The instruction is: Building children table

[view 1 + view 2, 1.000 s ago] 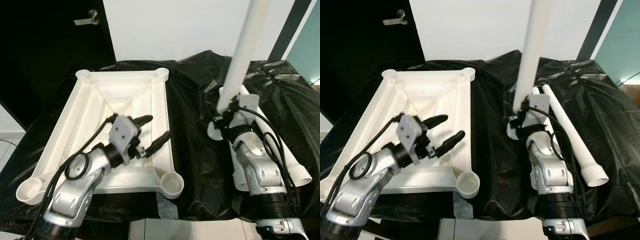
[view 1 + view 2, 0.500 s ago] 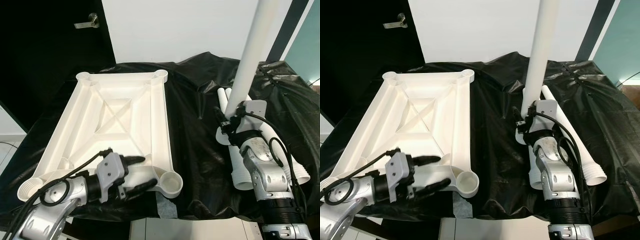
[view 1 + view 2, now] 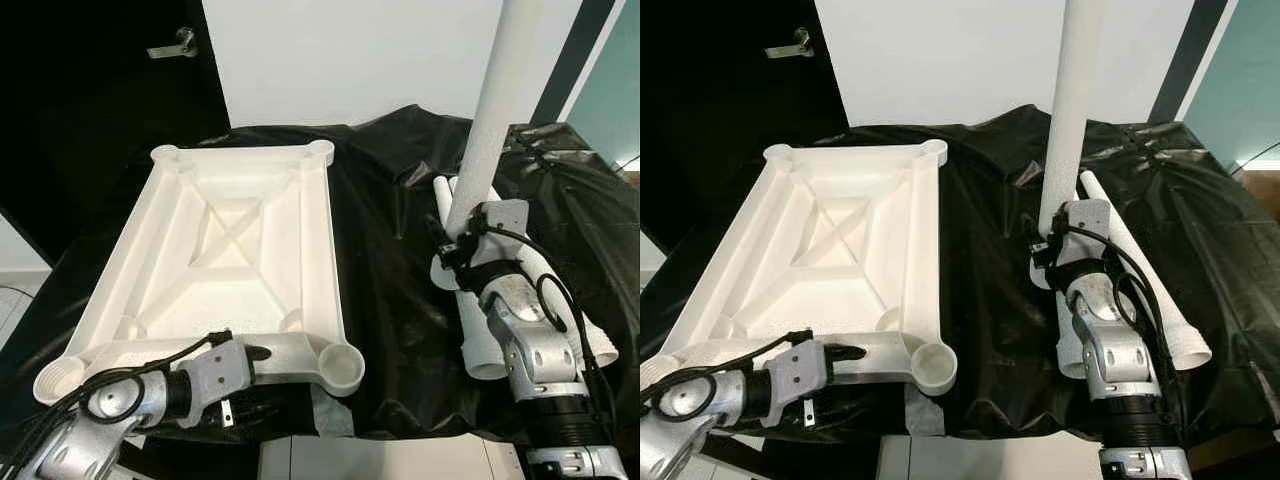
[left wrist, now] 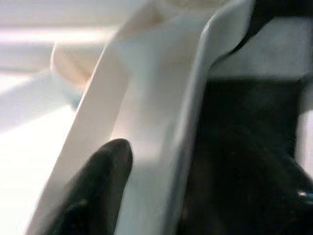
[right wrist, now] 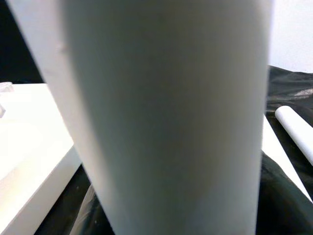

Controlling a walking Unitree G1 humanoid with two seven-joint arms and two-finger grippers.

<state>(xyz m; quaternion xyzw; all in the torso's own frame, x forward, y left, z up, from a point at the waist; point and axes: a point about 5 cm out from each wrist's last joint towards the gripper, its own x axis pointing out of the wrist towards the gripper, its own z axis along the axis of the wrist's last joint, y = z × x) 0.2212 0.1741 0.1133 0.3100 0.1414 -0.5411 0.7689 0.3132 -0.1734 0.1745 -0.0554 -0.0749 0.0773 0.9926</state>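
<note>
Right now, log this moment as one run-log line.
left gripper: at near rim of upside-down tabletop, one finger on top | right gripper: holds white leg upright | spare legs: on black sheet

No readable text

No words, labels, brands or numbers could be read on the tabletop (image 3: 240,240), the legs (image 3: 490,110) or the black sheet (image 3: 390,260).

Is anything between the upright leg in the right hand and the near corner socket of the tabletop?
Nothing visible: between the table leg and the corner socket lies only bare black sheet.
</note>
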